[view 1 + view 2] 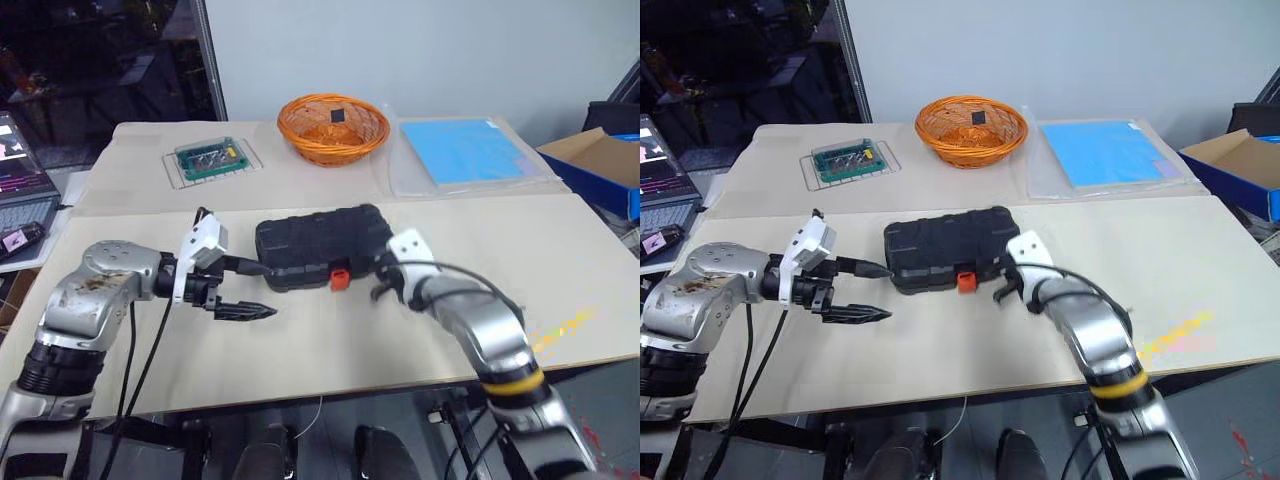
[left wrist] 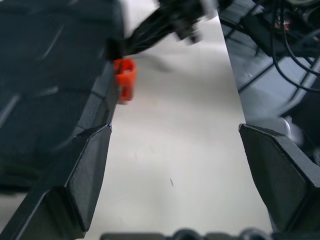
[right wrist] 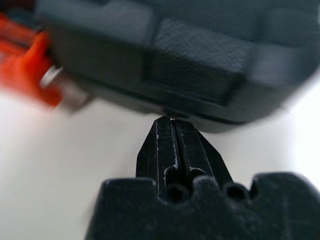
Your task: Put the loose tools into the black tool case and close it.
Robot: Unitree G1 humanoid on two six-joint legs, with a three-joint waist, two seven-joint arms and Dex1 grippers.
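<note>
The black tool case lies shut in the middle of the table, its orange latch on the near side. No loose tools are in view. My left gripper hangs open just left of the case, pointing right, with nothing between its fingers; one finger is close beside the case's wall. My right gripper is shut on nothing, its tips right at the lower edge of the case's near wall, to the right of the latch. Whether the tips touch the case I cannot tell.
An orange wicker basket stands at the back centre, with a green tray of bits to its left and a blue sheet to its right. A blue-sided cardboard box is off the right edge. A laptop sits at the far left.
</note>
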